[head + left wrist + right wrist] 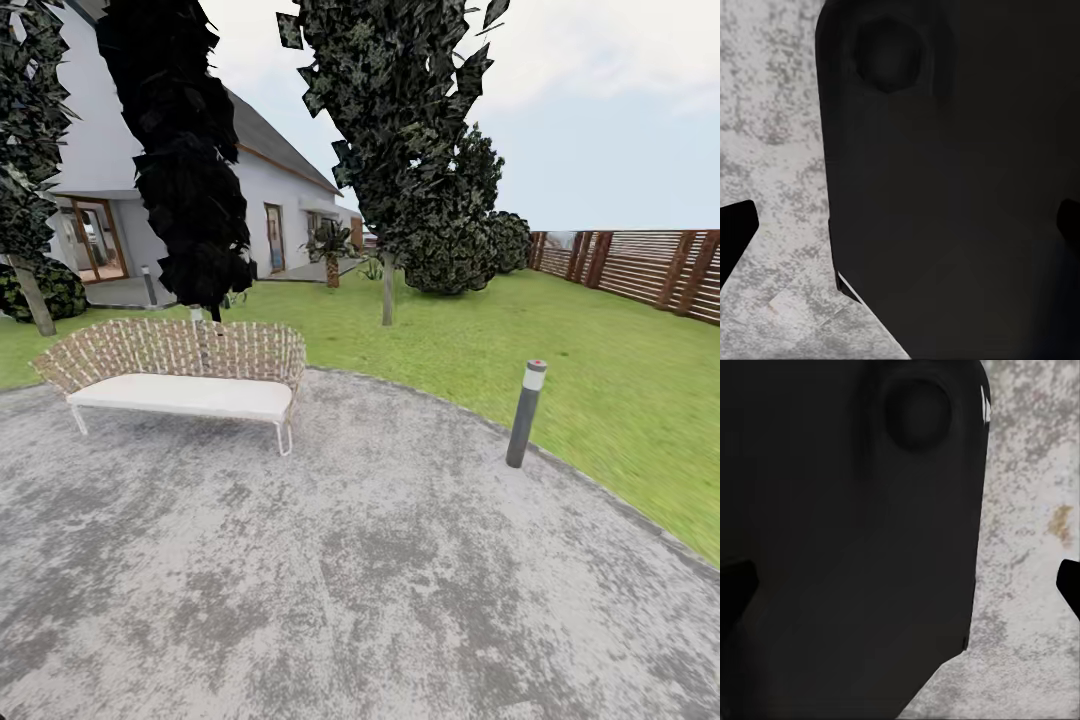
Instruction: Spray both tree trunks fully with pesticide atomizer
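Apparently little of the task is done: judging by the head view, the robot is on the floor (380,580), the grey speckled patio, facing the garden lawn (560,340), and nothing is in hand that can be made out. One tree (400,120) rises beyond the kerb with its trunk (387,290) bare and pale, well apart from the robot; another tree (185,150) stands behind the woven sofa (180,370). A grey bollard lamp (525,412) with a red top stands at the patio edge. Each wrist view looks down past a dark robot part at paving, with dark tips at the frame edges, so whether either end effector is wide or narrow cannot be told. Finding the atomizer, lifting it and spraying both trunks all remain; where it lies cannot be told, and no container is visible.
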### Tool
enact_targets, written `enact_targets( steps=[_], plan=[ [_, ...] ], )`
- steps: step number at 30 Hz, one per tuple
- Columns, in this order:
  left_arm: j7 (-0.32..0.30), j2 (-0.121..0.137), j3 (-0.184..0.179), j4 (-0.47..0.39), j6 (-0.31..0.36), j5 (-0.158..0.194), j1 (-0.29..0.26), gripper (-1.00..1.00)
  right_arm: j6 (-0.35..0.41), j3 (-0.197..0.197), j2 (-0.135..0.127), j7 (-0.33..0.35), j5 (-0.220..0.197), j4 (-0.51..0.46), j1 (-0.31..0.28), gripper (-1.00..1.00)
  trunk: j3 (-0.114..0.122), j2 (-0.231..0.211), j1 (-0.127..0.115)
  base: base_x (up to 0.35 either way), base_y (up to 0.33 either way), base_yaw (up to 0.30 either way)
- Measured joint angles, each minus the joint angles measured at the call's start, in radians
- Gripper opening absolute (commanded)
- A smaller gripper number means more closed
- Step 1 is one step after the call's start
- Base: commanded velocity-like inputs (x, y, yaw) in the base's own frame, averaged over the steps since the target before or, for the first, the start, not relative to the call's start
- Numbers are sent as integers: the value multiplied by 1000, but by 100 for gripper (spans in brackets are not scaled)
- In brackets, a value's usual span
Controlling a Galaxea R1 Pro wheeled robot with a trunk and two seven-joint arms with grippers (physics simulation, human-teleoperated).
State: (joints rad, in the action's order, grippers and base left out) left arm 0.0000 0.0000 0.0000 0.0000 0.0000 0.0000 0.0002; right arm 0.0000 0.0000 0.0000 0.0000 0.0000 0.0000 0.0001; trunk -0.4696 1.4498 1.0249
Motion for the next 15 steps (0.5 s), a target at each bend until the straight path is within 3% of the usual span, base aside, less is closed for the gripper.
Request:
enact_targets(
  steps=[2, 6, 12, 15],
  plan=[
    [-2, -9, 6, 12, 10, 9, 11, 100, 10, -2, 11, -1, -3, -10, 4, 100, 0, 0, 0, 0, 0, 0],
    [-2, -3, 10, 26, 30, 14, 17, 100, 12, -3, 16, -1, -3, -27, 1, 100, 0, 0, 0, 0, 0, 0],
    [8, 18, 32, 0, 35, 43, -4, 100, -3, -3, 7, -5, -1, -62, -11, 100, 0, 0, 0, 0, 0, 0],
    [9, 29, 34, -16, 34, 52, -21, 100, -18, -3, -10, -5, 0, -80, -12, 100, 1, 0, 0, 0, 0, 0]
  ],
)
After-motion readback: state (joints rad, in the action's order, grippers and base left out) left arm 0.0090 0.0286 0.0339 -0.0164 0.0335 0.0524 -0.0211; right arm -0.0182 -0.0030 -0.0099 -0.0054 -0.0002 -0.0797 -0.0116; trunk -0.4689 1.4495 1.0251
